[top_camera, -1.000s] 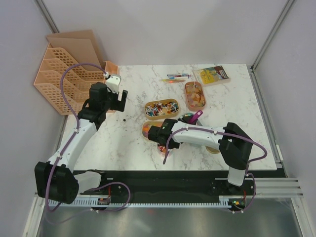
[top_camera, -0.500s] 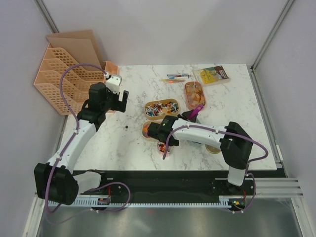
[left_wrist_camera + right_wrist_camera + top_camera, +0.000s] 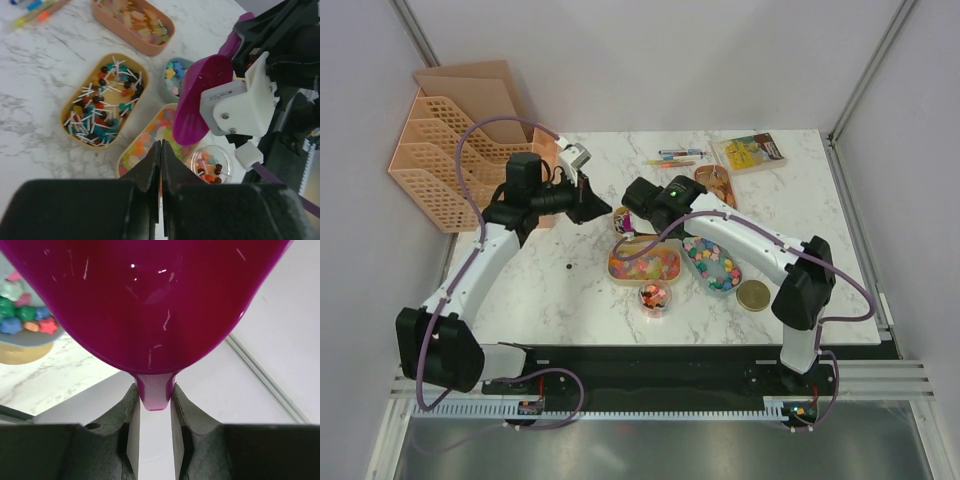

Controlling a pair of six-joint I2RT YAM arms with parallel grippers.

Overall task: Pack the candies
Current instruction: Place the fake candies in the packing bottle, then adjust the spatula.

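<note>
The candies (image 3: 646, 266) lie sorted in oval trays at centre frame on the counter (image 3: 535, 285). The orange-pink-yellow tray (image 3: 612, 267) runs left to right, and the pastel tray (image 3: 736, 283) slants down to the right. The right end effector (image 3: 154, 399) grips a magenta scoop (image 3: 150, 300) by its handle, and its arm crosses above the trays. The left end effector (image 3: 160, 150) is closed and empty. Pens (image 3: 675, 157) and a yellow packet (image 3: 750, 152) lie along the upper edge.

Candies (image 3: 102, 107) sorted by kind in four oval trays (image 3: 150, 50): lollipops, orange-yellow chunks, pastel stars, bright mixed pieces. A few in small clear cup (image 3: 229, 167).
</note>
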